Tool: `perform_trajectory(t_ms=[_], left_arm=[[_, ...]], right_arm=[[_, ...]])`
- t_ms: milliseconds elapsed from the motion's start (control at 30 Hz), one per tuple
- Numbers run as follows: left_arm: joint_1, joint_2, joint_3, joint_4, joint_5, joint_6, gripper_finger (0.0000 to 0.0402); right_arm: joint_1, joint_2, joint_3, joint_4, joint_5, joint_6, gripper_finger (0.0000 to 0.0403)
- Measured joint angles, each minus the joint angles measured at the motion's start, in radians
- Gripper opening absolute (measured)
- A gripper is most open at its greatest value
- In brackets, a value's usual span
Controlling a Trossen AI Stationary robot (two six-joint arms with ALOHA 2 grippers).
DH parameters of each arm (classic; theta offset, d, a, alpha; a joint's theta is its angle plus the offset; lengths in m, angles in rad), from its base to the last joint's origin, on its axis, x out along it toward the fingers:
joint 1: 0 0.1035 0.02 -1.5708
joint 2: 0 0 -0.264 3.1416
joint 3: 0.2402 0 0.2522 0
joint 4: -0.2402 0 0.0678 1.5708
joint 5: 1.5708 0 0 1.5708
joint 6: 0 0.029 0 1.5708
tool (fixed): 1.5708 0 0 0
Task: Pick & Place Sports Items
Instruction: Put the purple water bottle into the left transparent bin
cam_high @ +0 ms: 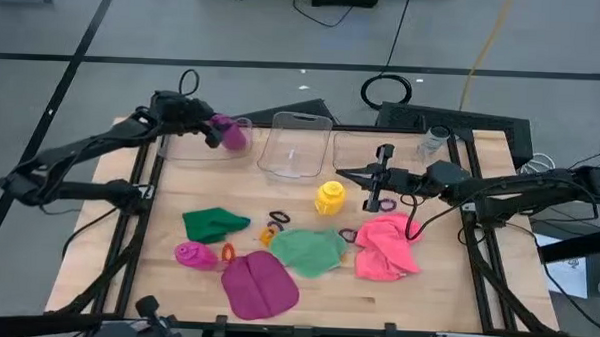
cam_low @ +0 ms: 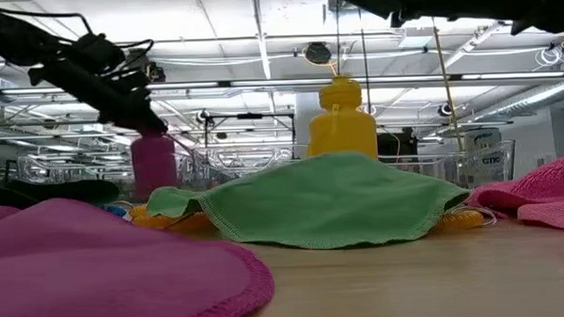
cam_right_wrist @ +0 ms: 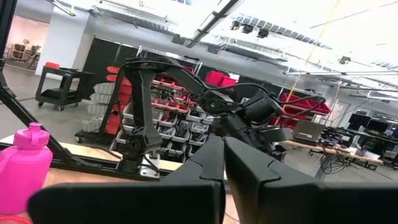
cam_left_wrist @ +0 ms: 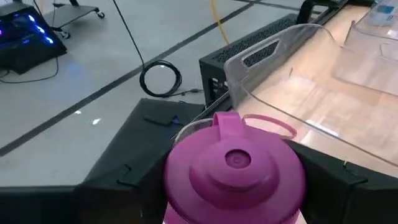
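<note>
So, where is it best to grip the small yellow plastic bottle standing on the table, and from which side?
Grip the small yellow plastic bottle around its wide body, coming from above with the fingers on opposite sides. It stands upright and apart from the light green cloth; its neck and cap are narrower, probably less secure.

Left arm (cam_high: 80, 161): matte black, slim tubular links joined by thicker rounded joints; a thin black cable loops up above the wrist. Left gripper (cam_high: 213, 128): black and blocky, fingers dark in the low view. Right arm (cam_high: 539, 192): same black build, bulkier joint housings, a loose dark cable curving off its underside. Right gripper (cam_high: 352, 174): two long black fingers (cam_right_wrist: 205, 180), flat-sided and angular, tapering to narrow tips. No markings or screws legible
</note>
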Motion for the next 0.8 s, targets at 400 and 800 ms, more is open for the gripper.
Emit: perform_trajectory(t_ms=[400,800], left_arm=[[0.000,0.064,0.000,0.052,0.037,-0.007,0.0214],[0.000,0.071,0.000,0.059,0.040,-0.009,0.0214]], right_arm=[[0.000,0.000,0.000,0.000,0.000,0.000,0.0000],[0.000,0.000,0.000,0.000,0.000,-0.003,0.0000]])
